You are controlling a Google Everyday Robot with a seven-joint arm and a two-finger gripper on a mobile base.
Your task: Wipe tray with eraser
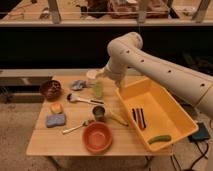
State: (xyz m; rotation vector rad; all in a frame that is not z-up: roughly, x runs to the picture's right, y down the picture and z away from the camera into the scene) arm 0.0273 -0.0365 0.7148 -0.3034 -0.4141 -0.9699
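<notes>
The yellow tray (167, 100) stands at the right end of a pale wooden table (45, 141), with the eraser (138, 118) flat inside it. The gripper (99, 77) hangs just left of the tray; whether it grasps anything, I cannot tell. Behind is a dark wall (50, 47).

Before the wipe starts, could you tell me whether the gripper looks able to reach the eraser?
Probably yes: the gripper hangs above the table just outside the yellow tray, and the striped eraser lies uncovered on the tray's floor, apart from the green pickle-shaped thing.
</notes>
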